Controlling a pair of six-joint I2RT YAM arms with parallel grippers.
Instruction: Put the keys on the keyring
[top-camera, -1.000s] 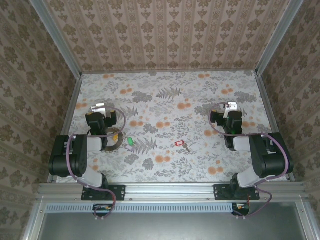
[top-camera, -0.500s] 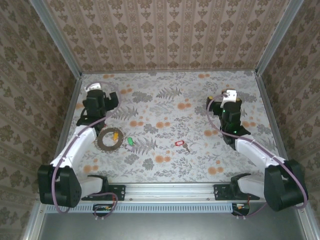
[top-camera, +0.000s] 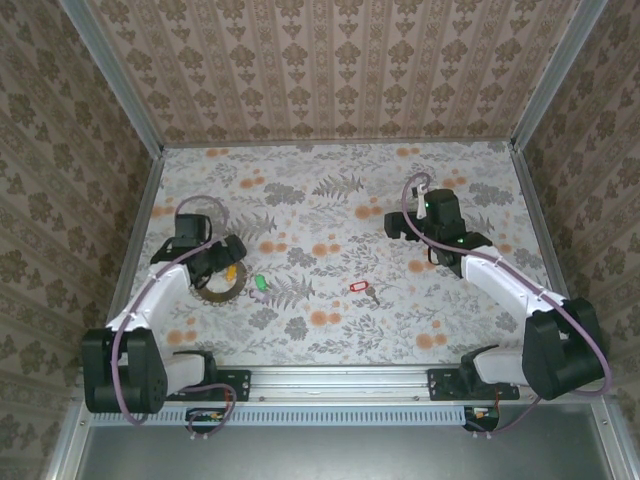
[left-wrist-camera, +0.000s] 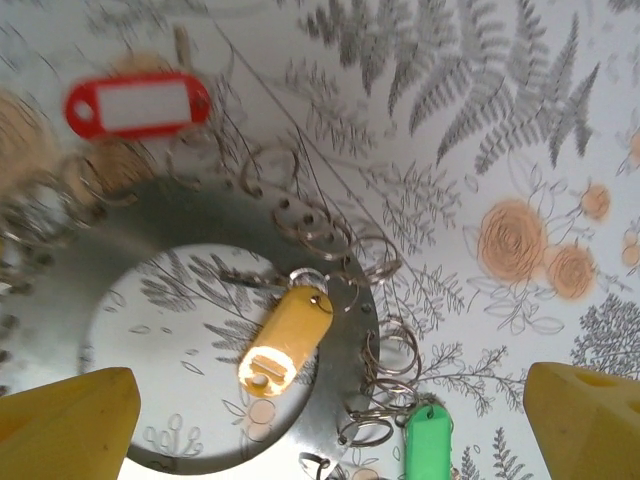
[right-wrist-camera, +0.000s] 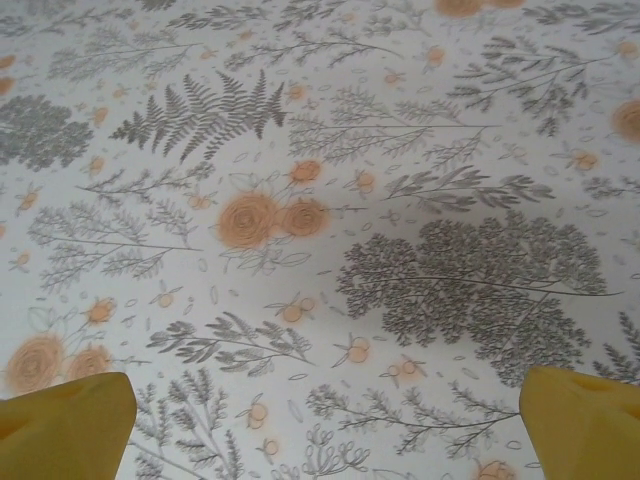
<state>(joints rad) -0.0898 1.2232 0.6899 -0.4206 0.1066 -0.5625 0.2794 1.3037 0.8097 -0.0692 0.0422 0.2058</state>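
While the green key (top-camera: 260, 285) hangs on the right edge of the keyring (top-camera: 222, 283) at left, the red key (top-camera: 360, 288) sits mid-frame on the counter (top-camera: 330, 200), not threaded yet. Left hand (left-wrist-camera: 325, 428) hovers released over it; right hand (right-wrist-camera: 320, 425), upper right, released and empty.

Left hand (left-wrist-camera: 325, 425) spread wide, right hand (right-wrist-camera: 322, 425) seemingly too

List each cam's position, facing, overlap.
Top external: above, behind bases, looking down on table, left arm, right arm, left gripper, right gripper.
Left wrist: on left arm, looking down at keyring, green-tagged key, red-tagged key; fingertips at bottom corners.
Right wrist: on right arm, looking down at floral table; fingertips at bottom corners.
Shared: top and left wrist both show keyring, keys.
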